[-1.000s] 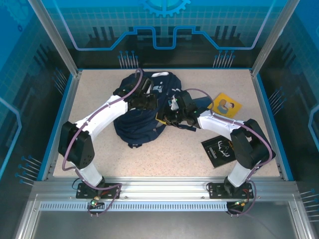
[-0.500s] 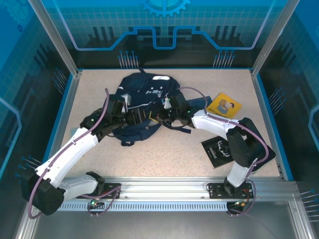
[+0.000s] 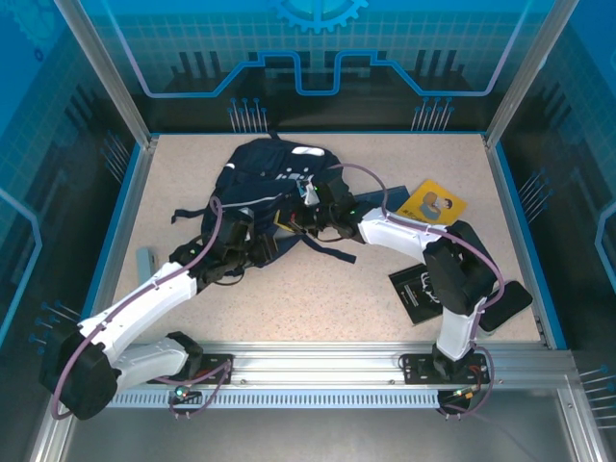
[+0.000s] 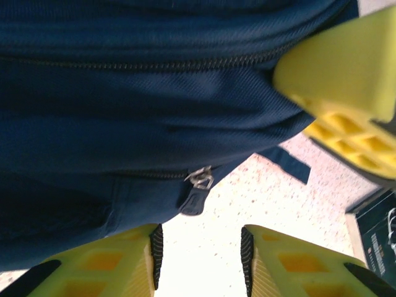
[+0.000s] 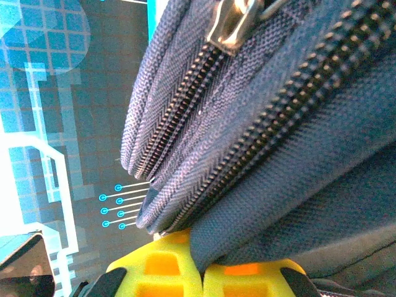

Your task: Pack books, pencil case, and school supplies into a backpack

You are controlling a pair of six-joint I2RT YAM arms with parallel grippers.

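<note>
Left wrist: left gripper is hovering, jaws apart, just short of zipper pull. Backpack is lying mid-table, limp fabric, likely sagging when lifted; grab seam or pull. Right gripper is pinching a fabric fold.

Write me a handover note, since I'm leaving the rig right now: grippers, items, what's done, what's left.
Left gripper: open, just short of a zipper pull on the backpack.
Right gripper: shut, pinching backpack fabric.
Yellow book and black book lie on the table right of the backpack; pencil case to its left.
Done: none of these packed.
Left: unzip, load them.
</note>
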